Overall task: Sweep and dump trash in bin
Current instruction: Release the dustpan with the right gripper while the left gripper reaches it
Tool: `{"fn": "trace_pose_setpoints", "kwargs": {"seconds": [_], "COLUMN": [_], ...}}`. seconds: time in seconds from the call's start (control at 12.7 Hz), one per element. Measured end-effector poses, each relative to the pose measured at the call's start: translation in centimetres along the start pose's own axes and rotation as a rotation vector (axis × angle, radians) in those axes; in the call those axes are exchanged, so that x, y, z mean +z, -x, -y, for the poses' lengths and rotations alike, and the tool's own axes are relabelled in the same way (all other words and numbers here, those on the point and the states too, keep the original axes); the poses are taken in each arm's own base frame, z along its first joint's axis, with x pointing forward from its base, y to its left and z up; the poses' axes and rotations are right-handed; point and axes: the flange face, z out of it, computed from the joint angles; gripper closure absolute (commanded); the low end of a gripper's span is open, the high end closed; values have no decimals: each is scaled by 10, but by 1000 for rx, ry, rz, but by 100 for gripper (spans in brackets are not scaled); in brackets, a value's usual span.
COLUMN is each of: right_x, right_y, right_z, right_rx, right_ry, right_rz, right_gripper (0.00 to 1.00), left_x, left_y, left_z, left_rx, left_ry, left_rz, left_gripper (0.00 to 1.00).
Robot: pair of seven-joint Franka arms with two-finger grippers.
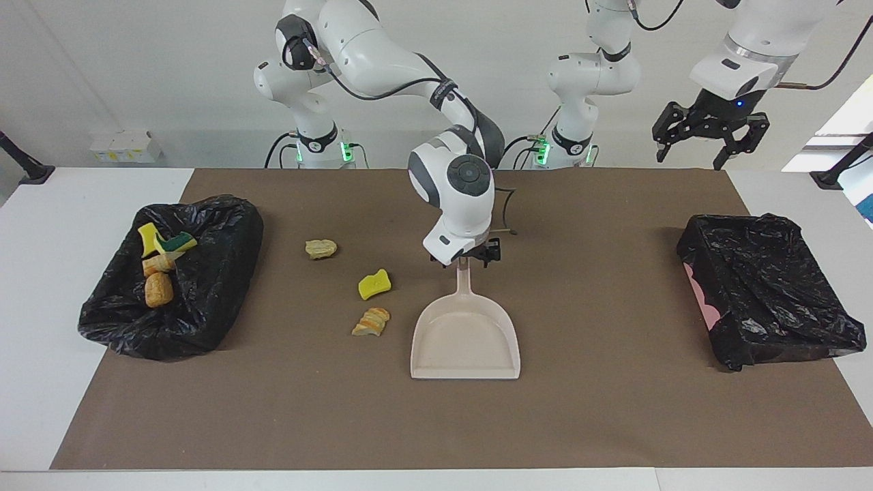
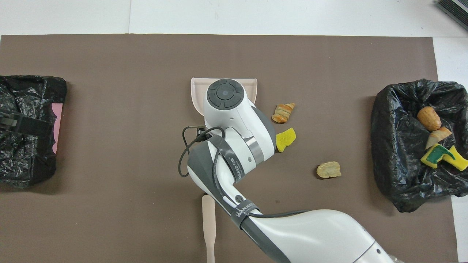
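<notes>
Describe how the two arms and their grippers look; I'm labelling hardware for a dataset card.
Both arms are glossy white with rounded shells, dark grey joint bands and round dark grey end caps. Black cables run loosely along them, and green lights glow at their bases. The right gripper and the left gripper are black with linked fingers; a small blue light shows above the left one.

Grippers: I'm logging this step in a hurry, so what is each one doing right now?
Right gripper: open, at the dustpan handle's tip, holding nothing.
Left gripper: open, empty, waiting in the air at its own end of the table.
</notes>
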Motion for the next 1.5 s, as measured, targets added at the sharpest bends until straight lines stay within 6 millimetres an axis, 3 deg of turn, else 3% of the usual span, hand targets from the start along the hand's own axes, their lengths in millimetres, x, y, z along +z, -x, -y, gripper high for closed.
{"fn": "trace_pose_setpoints", "kwargs": {"seconds": [0.24,0.63,0.79,0.95,1.11,1.34,1.42,1.5], "right_x": [-2,23,46,67,76,82,84,86], "right_y": [61,176,216,254,278,300,304,306], "right_z": [24,57,57,45,31,22,24,26], "right_rx": [-60,-43,-29,-14,5,32,35,38], "right_ry": [12,40,14,29,47,44,41,35], "right_rz": [56,126,126,130,151,186,181,172], "right_gripper": [0,0,0,8,19,26,34,50], "left_x": [24,102,131,160,190,237,247,255], "left_y": [-13,-42,-50,-58,-66,-70,-72,-74], "left_z": [-31,-146,-185,-220,-257,-311,-320,-324], "left_rx": [-6,-29,-59,-89,-139,-192,-206,-214], "left_ry": [5,17,24,30,40,54,60,65], "left_rz": [-7,-30,-32,-29,-37,-41,-48,-53], "left_gripper": [0,0,0,0,0,0,0,0]}}
